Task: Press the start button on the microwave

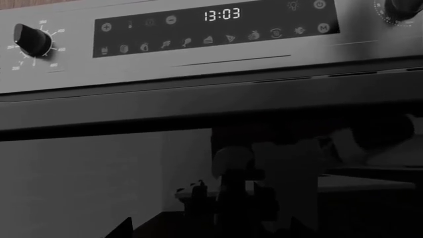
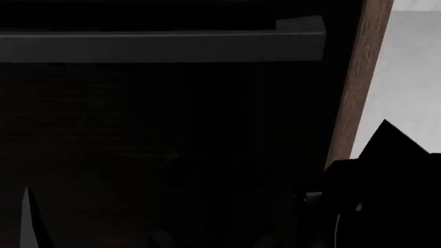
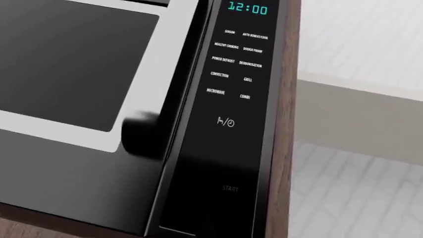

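Note:
The microwave [image 3: 99, 163] fills the right wrist view: a black front with a dark grey glass window [image 3: 66, 64] in a pale frame. Its black control panel [image 3: 231, 99] has a teal 12:00 display [image 3: 248, 8], several mode labels and a faint START label [image 3: 230, 188] low on the panel. The right gripper's fingers do not show there; a black mass [image 2: 386, 191] at the head view's right is probably that arm. In the left wrist view two dark fingertips [image 1: 126, 228] stand wide apart and empty at the picture's edge.
The left wrist faces an oven: a control panel [image 1: 218, 29] reading 13:03, a black knob [image 1: 31, 39], a dark door handle [image 1: 211, 106]. The head view shows a grey handle bar [image 2: 165, 46] and a brown wood cabinet side [image 2: 355, 88]. White tiled wall [image 3: 357, 188] lies beside the microwave.

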Tool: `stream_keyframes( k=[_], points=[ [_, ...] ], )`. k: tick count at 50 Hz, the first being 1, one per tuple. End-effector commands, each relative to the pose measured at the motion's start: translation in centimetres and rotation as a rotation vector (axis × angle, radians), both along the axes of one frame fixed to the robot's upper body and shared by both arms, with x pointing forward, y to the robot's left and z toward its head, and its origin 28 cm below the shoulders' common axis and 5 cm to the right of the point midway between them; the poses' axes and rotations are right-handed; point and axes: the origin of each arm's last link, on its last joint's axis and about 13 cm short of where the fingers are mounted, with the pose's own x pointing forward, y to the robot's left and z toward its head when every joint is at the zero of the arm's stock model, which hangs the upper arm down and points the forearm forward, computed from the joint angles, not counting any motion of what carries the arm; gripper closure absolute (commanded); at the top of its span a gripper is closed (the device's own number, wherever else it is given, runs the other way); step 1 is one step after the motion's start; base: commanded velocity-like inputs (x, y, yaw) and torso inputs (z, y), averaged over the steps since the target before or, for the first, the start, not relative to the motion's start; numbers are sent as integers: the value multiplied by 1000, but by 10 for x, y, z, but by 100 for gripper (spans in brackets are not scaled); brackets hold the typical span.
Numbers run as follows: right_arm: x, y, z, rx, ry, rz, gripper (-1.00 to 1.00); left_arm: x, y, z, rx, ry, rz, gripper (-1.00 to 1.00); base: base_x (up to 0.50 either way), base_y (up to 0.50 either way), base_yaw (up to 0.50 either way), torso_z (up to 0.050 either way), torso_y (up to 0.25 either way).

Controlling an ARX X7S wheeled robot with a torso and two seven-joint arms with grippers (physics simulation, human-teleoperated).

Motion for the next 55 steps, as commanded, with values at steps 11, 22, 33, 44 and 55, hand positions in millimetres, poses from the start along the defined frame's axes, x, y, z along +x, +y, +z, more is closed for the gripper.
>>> stream_keyframes(
  k=[11, 22, 33, 44, 55],
  points=[
    [23, -4, 24, 0, 28, 5, 100, 0, 1, 2, 2, -9, -2, -100, 0, 0, 0, 0, 0],
    [40, -9, 25, -8, 83, -24, 100, 1, 1, 2, 7, -7, -3, -100, 0, 0, 0, 0, 0],
    [52, -16, 31, 15, 231, -24, 100, 2, 2, 0, 8, -2, 1, -100, 0, 0, 0, 0, 0],
    [52, -16, 41, 3, 252, -35, 100, 2, 4, -2, 3, 2, 9, -100, 0, 0, 0, 0, 0],
    [56, -18, 54, 7, 206, -43, 100, 2, 4, -2, 3, 5, 10, -100, 0, 0, 0, 0, 0]
  ],
)
